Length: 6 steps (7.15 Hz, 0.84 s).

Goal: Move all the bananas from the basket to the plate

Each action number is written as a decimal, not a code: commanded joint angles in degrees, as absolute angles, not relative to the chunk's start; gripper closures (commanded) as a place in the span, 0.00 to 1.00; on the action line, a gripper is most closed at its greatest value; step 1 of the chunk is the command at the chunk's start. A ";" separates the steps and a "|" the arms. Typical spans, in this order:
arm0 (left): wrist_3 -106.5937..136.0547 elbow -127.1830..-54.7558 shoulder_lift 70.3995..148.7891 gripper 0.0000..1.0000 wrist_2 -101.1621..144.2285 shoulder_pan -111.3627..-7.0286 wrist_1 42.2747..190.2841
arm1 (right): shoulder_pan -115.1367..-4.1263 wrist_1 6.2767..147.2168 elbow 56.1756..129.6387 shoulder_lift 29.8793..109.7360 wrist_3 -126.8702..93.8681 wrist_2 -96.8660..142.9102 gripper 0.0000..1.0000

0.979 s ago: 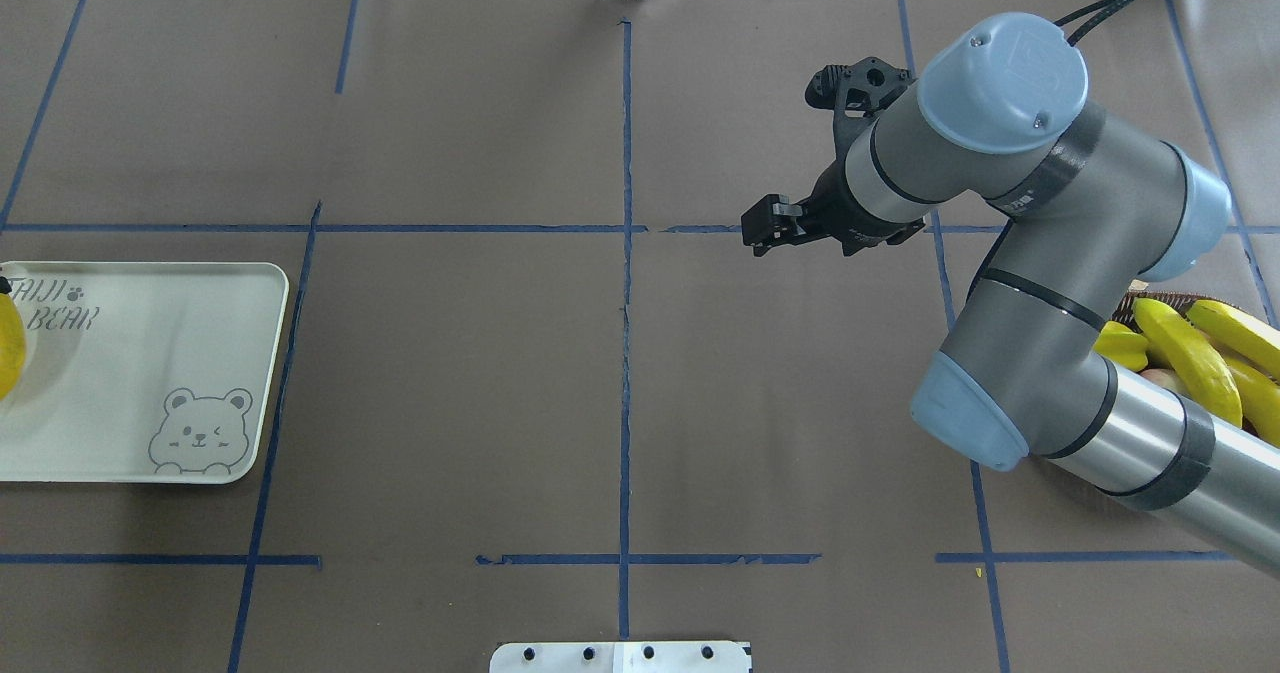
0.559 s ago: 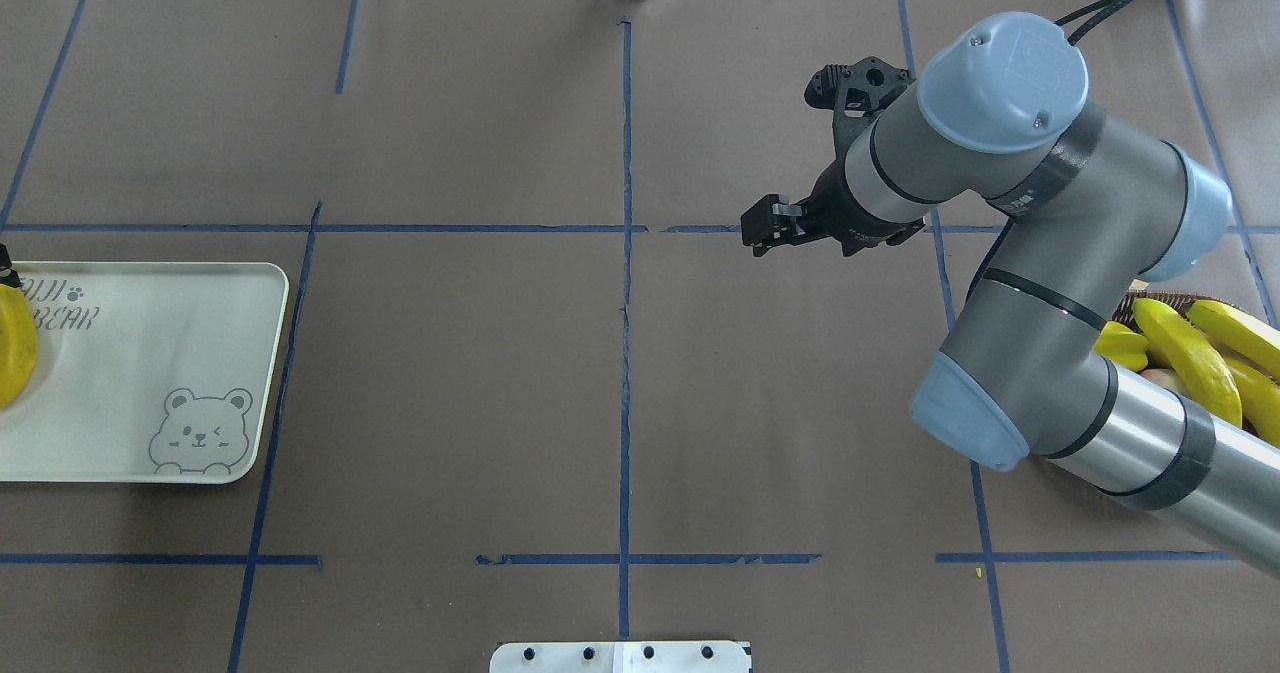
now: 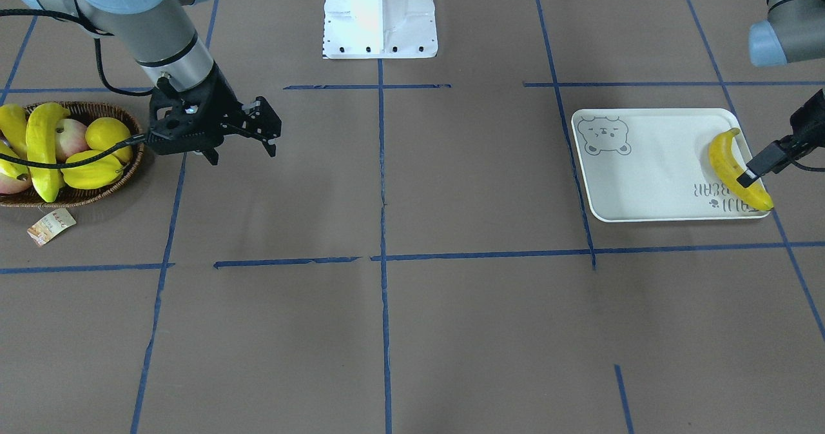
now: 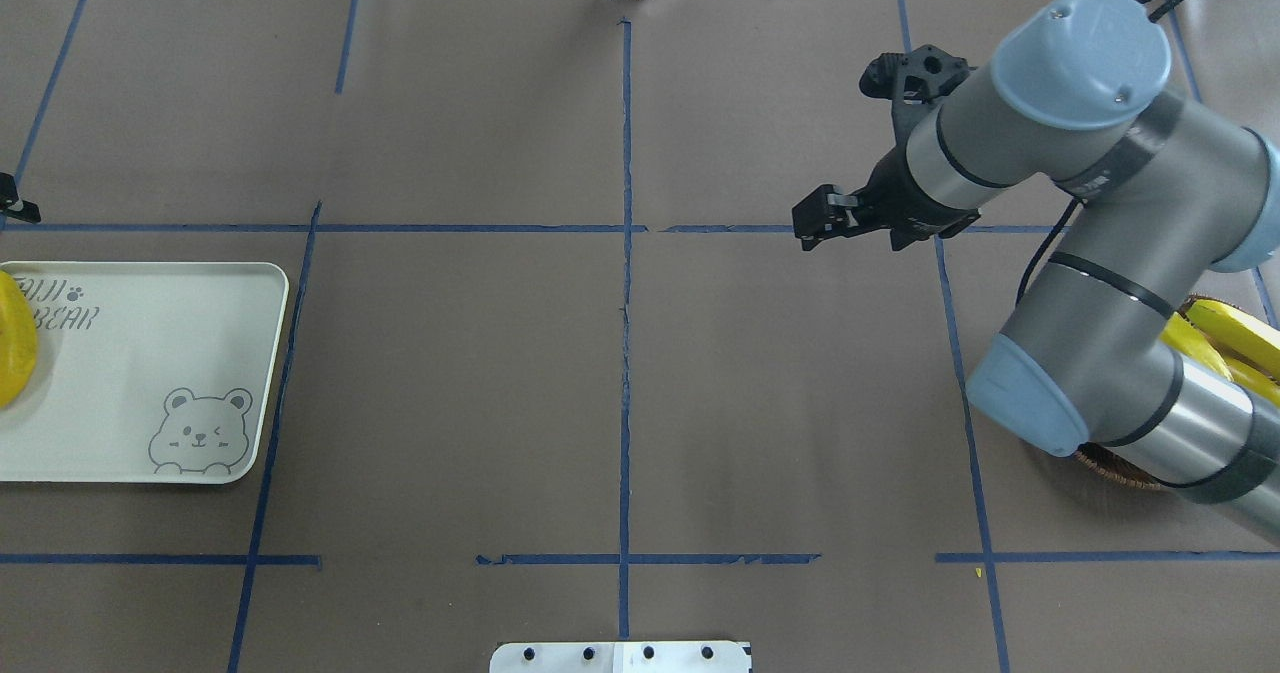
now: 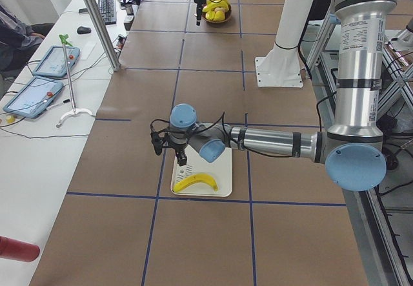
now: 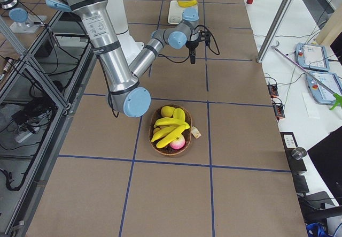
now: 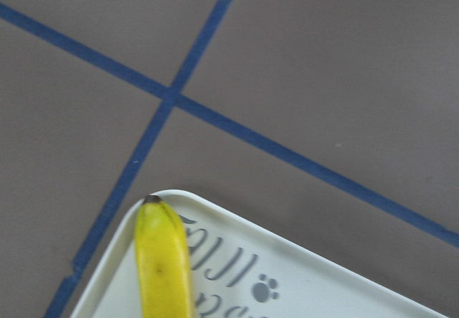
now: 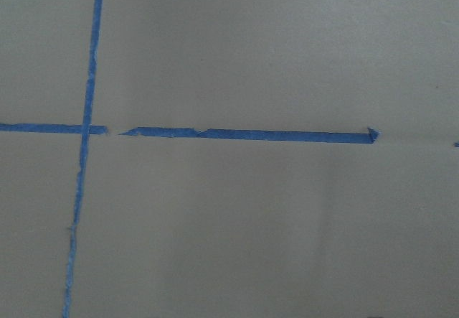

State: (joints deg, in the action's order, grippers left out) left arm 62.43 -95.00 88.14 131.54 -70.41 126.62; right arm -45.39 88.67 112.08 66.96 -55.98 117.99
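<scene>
Where the left arm reaches: the table's (image 3: 451,331) left end, stretched long and low from the base, with the wrist bent so the tool points down.
Left gripper (image 5: 170,157): fingers apart and holding nothing. It hangs above the far edge of the plate, clear of the banana lying there.
Plate (image 3: 644,169): flat on the table at the left end, with the bear print at its near right corner.
Banana on the plate (image 3: 725,157): lies along the plate's left side beside the lettering, one dark tip by the far left corner.
Right arm: elbow folded up over the basket, forearm angled toward the table's middle, wrist turned so the tool points down.
Right gripper (image 3: 242,153): fingers apart and empty, hovering over bare table just left of the basket and touching nothing.
Basket (image 3: 129,163): at the table's right end, with a paper tag (image 3: 50,224) on the table at its far side.
Bananas in the basket (image 3: 42,144): piled with a lemon (image 3: 106,132) and a pink round fruit (image 3: 71,137).
Right wrist view: only brown table and blue tape lines (image 8: 244,135).
</scene>
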 commanded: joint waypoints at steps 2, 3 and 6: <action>67.23 -100.89 90.95 0.00 131.84 -68.66 127.70 | -54.81 88.24 116.89 79.77 -38.20 125.31 0.01; 67.24 -100.72 94.27 0.00 131.84 -64.90 127.79 | -57.71 87.72 117.07 83.37 -32.58 125.77 0.01; 68.37 -101.25 96.06 0.00 131.49 -60.39 129.90 | -60.03 87.45 121.89 94.53 -26.54 123.59 0.01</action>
State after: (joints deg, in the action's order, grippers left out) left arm 67.56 -101.06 95.66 131.71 -62.08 129.02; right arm -59.57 87.58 119.94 90.10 -27.66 125.10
